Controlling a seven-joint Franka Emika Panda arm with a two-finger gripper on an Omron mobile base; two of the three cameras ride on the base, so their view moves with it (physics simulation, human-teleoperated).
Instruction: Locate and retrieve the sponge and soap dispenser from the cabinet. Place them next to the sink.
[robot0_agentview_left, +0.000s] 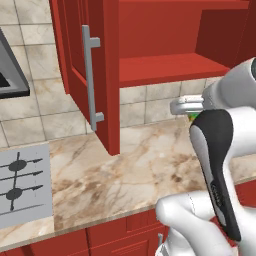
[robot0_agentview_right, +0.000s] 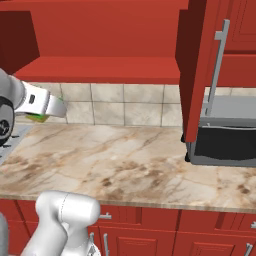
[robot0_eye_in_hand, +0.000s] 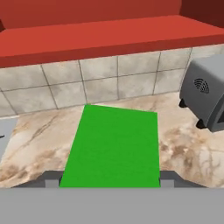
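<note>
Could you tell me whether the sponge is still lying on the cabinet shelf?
No, the green sponge sits between the gripper's fingers, above the marble counter.

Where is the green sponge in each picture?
Left base view: the sponge is a green sliver at right, behind the arm.
Right base view: sponge at far left, at the pincer.
Hand view: sponge fills the lower middle.
Shared landmark: the red cabinet shelf above.

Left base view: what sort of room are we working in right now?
A kitchen, by the look of it: a stovetop set in a marble counter, tiled backsplash, and an open red wall cabinet above.
</note>
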